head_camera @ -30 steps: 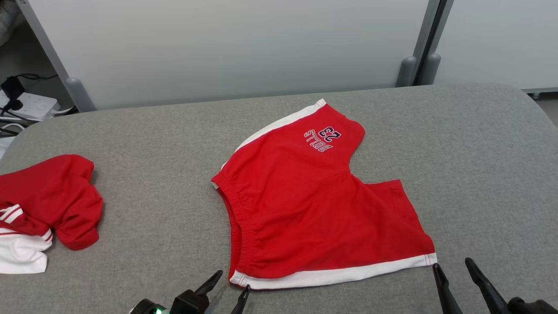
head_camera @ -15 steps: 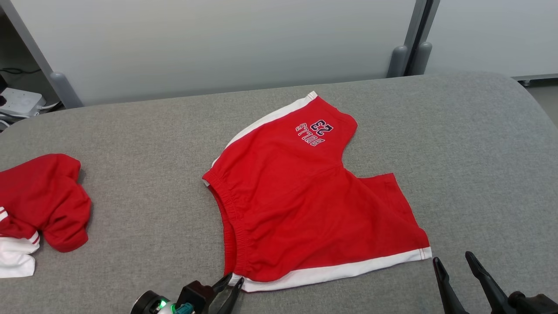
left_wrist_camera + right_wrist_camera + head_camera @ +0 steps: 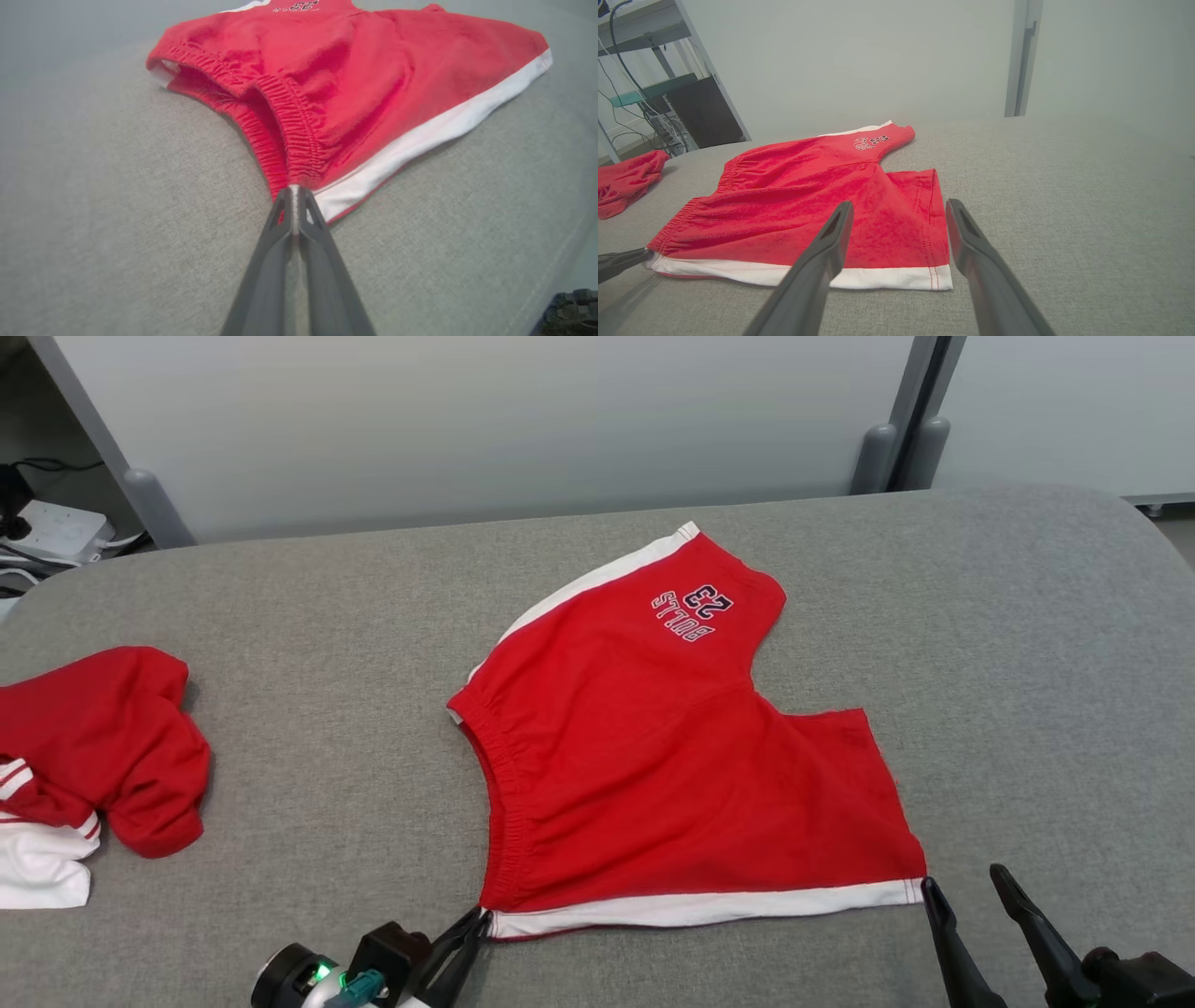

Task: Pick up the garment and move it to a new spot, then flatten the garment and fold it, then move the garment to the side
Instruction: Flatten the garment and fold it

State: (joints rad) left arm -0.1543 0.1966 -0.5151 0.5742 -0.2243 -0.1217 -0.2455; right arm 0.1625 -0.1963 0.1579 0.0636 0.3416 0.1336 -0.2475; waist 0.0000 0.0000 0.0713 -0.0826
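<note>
The garment is a pair of red shorts with white side stripes and a "BULLS 23" print, lying spread out mid-table. My left gripper is shut on the near-left corner of the garment, where the elastic waistband meets the white stripe; in the left wrist view my left gripper pinches that corner between its tips. My right gripper stands open beside the near-right corner of the garment, its left fingertip close to the white hem. In the right wrist view my right gripper holds nothing.
A second red and white garment lies bunched at the table's left edge. The grey padded table has rounded far corners. Behind it stand pale partition panels with grey feet, and a power strip sits at far left.
My left gripper has closed on the garment's near-left corner, pulling that hem straighter. The right gripper stays open, now at the near-right corner. The head camera has shifted slightly.
</note>
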